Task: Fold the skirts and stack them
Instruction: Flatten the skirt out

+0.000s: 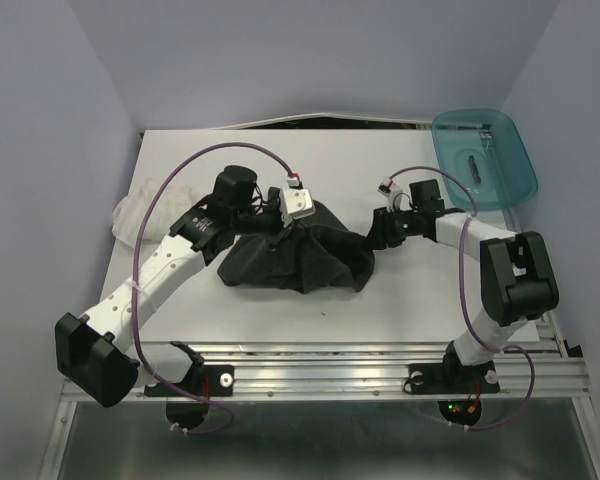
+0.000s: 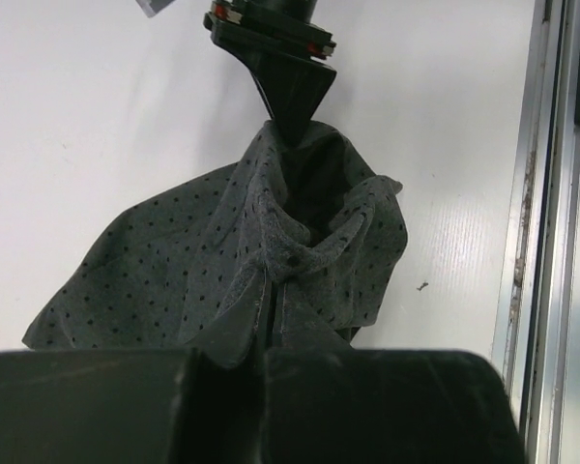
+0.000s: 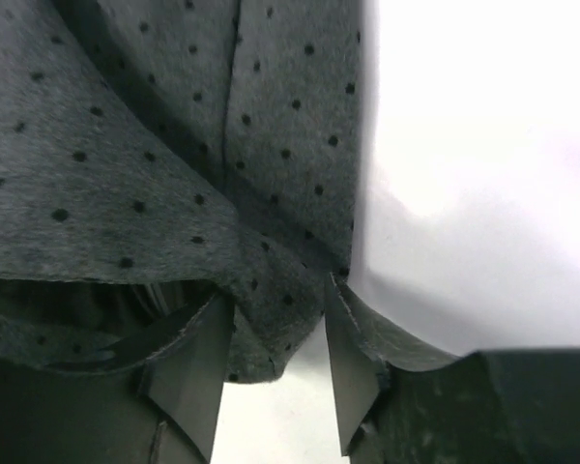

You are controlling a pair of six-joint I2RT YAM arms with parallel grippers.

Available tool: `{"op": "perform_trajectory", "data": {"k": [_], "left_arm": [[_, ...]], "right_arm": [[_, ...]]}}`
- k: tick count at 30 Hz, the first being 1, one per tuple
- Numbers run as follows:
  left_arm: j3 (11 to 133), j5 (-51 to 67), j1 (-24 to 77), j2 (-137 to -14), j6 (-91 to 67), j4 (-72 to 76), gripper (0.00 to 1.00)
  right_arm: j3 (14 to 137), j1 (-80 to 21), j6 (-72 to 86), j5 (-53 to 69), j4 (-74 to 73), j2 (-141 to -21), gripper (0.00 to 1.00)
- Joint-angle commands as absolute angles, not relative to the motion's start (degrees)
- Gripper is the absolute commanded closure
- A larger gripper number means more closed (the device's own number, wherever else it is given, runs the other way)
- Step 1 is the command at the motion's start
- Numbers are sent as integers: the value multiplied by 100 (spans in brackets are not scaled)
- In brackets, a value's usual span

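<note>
In the top view, the black skirt (image 1: 295,258) lies in a crumpled heap at the middle of the bench (image 1: 400,310); the white skirt (image 1: 140,212) lies bunched at the left edge of the bench, well apart from it; a teal bin (image 1: 485,160) stands at the upper right corner. The left gripper (image 1: 285,232) is at the top of the heap, where the cloth rises to a small peak; the right gripper (image 1: 372,238) is at the right end of the same skirt.

In the left wrist view, the left gripper (image 2: 261,362) fills the lower edge of the frame; its jaws are together and clamped on a gathered fold of the black skirt (image 2: 222,251), which spreads out to the lower left over the bench (image 2: 97,126); the right gripper (image 2: 292,121) points down at the far tip of the cloth, at the upper middle.

In the right wrist view, the jaws of the right gripper (image 3: 276,295) stand apart; a corner of the black skirt (image 3: 126,145) hangs between them; the cloth covers the left half, the bench (image 3: 464,145) the right.
</note>
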State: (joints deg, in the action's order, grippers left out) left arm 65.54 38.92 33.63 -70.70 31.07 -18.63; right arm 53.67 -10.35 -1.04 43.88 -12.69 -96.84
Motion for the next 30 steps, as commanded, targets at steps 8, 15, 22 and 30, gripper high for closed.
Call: {"op": "perform_trajectory", "data": {"k": [8, 15, 22, 30], "left_arm": [[6872, 4605, 3348, -7066, 4382, -2730, 99], [6698, 4026, 3910, -7664, 6907, -5379, 98], [6600, 3832, 4324, -8226, 6847, -4247, 91], [7742, 3735, 4377, -9422, 6276, -3524, 32]], "right_arm": [[6583, -1039, 1307, 3586, -782, -9511, 99], [6610, -343, 2978, 3981, -747, -8667, 99], [5556, -63, 3840, 3710, -747, -7403, 99], [5132, 176, 4517, 3287, -457, -7101, 99]]}}
